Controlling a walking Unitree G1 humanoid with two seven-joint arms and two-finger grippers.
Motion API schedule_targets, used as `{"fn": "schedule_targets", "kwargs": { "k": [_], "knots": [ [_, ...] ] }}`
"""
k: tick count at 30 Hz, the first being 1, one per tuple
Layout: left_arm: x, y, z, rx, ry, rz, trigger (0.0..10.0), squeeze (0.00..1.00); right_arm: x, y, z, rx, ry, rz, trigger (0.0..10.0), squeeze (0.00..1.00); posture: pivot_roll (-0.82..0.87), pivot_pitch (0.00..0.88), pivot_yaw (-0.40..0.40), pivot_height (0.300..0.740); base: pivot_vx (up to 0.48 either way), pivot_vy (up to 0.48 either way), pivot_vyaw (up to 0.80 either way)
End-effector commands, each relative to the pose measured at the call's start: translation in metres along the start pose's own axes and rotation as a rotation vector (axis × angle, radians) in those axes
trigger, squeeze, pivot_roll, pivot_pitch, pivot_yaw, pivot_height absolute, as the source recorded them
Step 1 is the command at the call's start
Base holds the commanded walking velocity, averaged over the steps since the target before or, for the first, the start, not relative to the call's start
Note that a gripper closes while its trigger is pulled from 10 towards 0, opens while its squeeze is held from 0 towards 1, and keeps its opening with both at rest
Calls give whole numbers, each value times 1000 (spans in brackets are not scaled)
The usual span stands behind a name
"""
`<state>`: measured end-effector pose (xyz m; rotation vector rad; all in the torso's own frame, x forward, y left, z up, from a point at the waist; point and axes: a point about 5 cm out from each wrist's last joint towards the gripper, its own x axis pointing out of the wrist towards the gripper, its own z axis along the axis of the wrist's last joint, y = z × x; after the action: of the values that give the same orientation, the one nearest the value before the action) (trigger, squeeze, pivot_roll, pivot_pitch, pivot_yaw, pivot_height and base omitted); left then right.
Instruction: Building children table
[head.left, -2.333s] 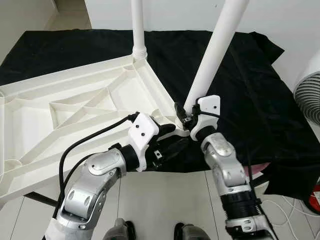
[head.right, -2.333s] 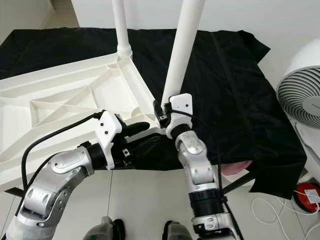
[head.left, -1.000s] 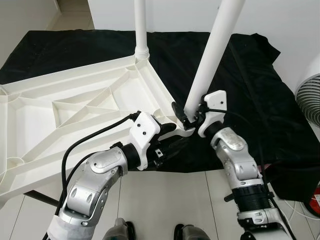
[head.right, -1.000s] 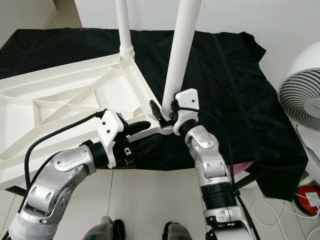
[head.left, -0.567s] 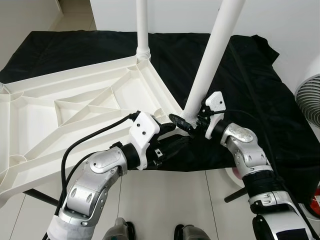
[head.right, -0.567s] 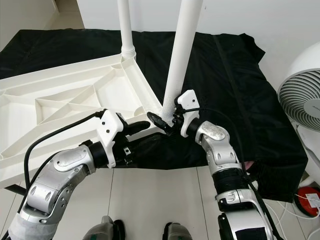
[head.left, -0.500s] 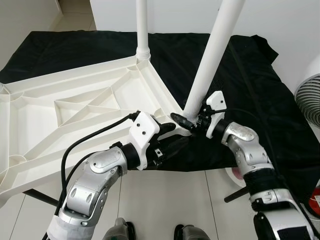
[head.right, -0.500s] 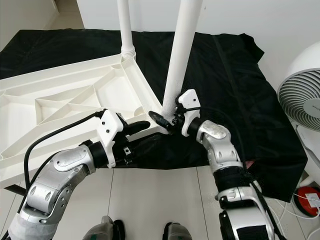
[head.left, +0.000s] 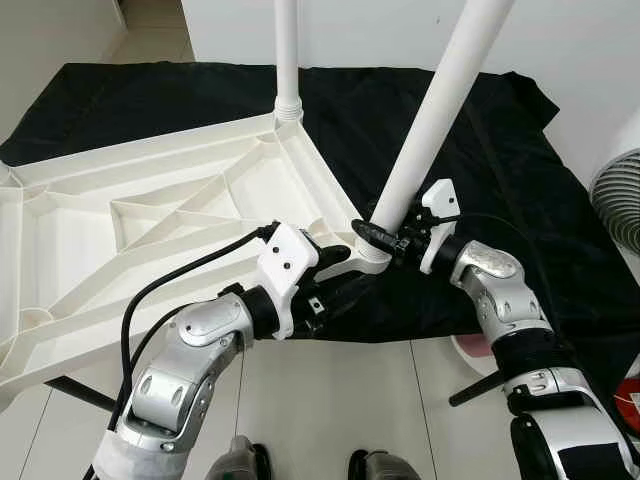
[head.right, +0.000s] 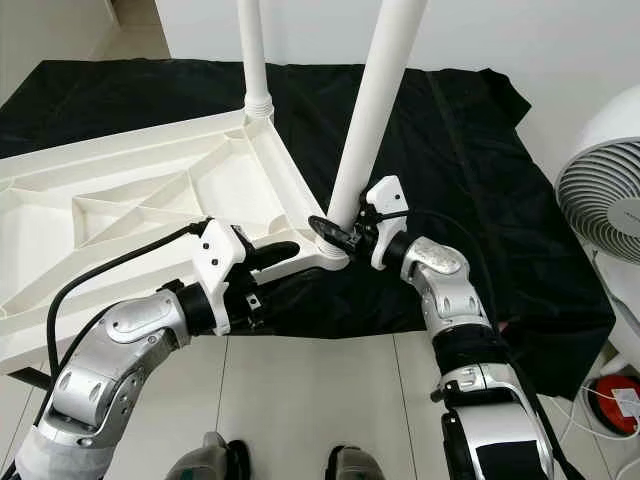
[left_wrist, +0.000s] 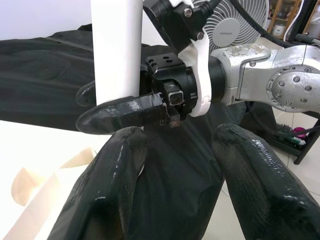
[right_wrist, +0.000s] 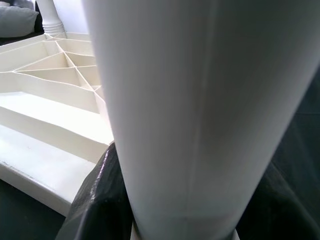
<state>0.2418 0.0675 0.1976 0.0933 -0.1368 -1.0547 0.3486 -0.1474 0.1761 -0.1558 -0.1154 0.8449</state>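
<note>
1. We see the white tabletop lying upside down, ribs up, across the left and centre of the head views, on a black cloth that covers the bench.
2. One white leg stands upright in the far corner socket, at top centre of the frame.
3. A second white leg rises from the near corner socket at centre frame, leaning toward the upper right.
4. Our right gripper sits just right of centre, its fingers closed around the base of this leaning leg, one on each side, just above the socket.
5. In the right wrist view the leg lies between the black fingers, pressed close against them.
6. Our left gripper lies low at centre frame, at the near edge of the tabletop beside the socket. Its fingers are spread apart and hold nothing; the leaning leg stands just beyond their tips.
7. A white fan stands at the right edge of the frame, beyond the cloth.
</note>
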Motion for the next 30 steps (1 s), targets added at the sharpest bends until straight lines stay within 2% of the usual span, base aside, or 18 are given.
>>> {"fn": "schedule_targets", "kwargs": {
  "k": [1,5,12,16,17,18,20,22,30],
  "knots": [
    [0,3,0,0,5,59,10000,0,-4,3,-19,61,65,-26,10000,0,-21,128,37,740,0,0,0],
    [0,2,0,-7,6,56,10000,0,-1,2,-25,112,95,-123,10000,0,-21,128,37,740,0,0,0],
    [-1,-1,-1,-10,8,56,10000,0,3,10,-24,80,75,-228,10000,0,-21,139,29,740,0,0,0],
    [0,-3,-2,-13,7,53,10000,0,9,30,-20,73,39,-268,10000,0,-20,124,14,740,0,0,0],
    [0,-3,-2,-13,7,53,10000,0,9,30,-20,73,39,-268,10000,0,-20,124,14,740,0,0,0],
    [0,-4,-2,-14,6,53,10000,0,11,39,-18,86,22,-295,10000,0,-21,117,10,740,0,0,0],
    [0,-3,-2,-13,5,52,10000,0,12,42,-18,104,16,-331,10000,0,-21,117,10,740,0,0,0],
    [1,-3,-2,-12,4,51,10000,0,13,47,-18,137,18,-394,10000,0,-23,108,9,740,0,0,0],
    [2,-5,-3,-11,5,28,10000,0,7,57,-23,158,50,-686,10000,0,-32,84,14,740,0,0,0]
  ]
}}
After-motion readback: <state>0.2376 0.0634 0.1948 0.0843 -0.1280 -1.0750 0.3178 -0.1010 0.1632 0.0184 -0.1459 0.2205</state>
